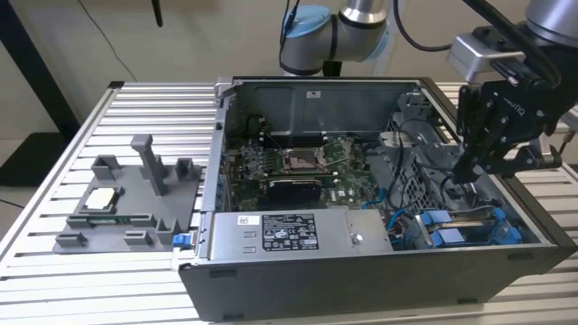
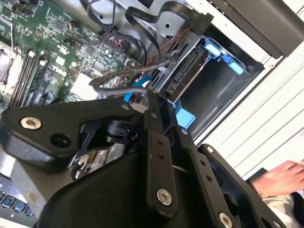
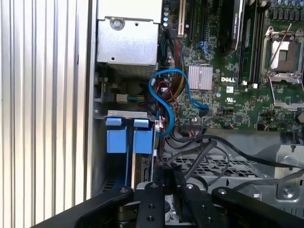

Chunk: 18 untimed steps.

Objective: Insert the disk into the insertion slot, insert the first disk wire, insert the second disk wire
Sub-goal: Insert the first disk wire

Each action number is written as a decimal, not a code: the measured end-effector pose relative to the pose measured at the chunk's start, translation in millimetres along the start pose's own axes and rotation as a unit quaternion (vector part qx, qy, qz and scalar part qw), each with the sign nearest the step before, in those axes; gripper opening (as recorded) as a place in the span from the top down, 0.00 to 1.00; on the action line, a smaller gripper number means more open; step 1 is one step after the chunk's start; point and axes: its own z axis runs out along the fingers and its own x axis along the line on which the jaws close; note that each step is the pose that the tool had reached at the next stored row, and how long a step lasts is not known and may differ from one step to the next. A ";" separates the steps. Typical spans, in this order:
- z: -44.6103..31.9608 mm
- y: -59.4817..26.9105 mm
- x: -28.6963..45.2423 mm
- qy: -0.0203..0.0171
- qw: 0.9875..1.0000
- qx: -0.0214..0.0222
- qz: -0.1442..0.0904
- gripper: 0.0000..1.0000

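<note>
Robot's pincer (image 1: 470,177) hangs low inside the computer case (image 1: 361,288), on the exterior view's right. In the second wrist view it sits among loose wires (image 2: 118,81), just beside the plug edge of the disk (image 2: 186,72). It is clenched, most likely on a wire. The disk sits in its bay at the case's corner. I judge it stiff, dense and easily hurt by knocks, best held by its blue frame (image 3: 142,140), never the plug edge.
</note>
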 end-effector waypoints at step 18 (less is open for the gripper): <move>2.1 -1.5 6.7 0.004 1.000 -0.006 0.000 0.81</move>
